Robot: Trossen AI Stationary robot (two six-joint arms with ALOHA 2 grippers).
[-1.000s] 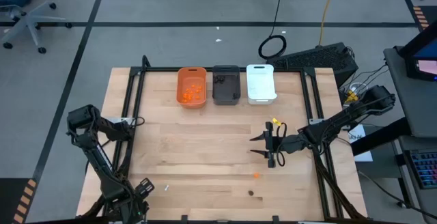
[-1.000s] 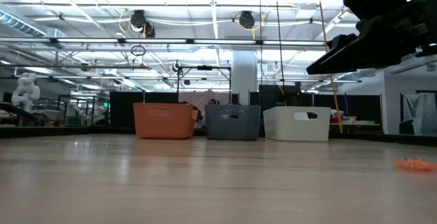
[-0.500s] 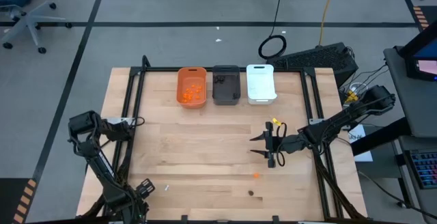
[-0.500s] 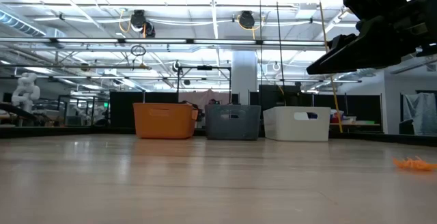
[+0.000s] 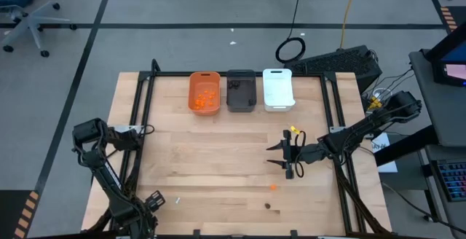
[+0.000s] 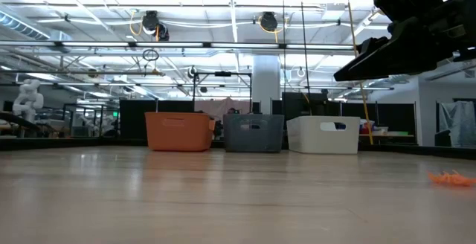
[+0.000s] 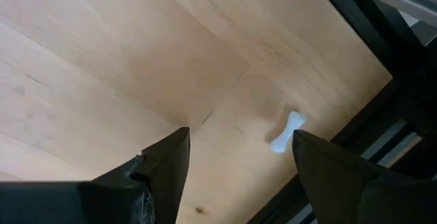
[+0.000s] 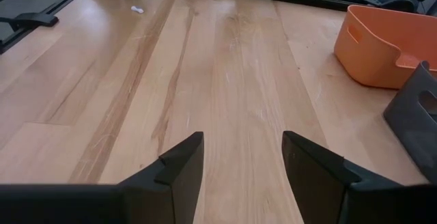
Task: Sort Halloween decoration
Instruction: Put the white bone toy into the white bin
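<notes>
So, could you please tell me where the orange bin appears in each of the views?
High view: orange bin, leftmost of three bins at the table's far edge.
Low view: left of the row, across the table.
Left wrist view: not in it.
Right wrist view: upper right.
Shared landmark: dark grey bin directly beside it.

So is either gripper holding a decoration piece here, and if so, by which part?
Nothing is held. The left gripper is open above the table, a white stick lying loose beyond it. The right gripper is open and empty.

Dark lump (image 5: pixel 267 205) too small to identify, orange piece (image 6: pixel 451 177) blurred at edge
</notes>
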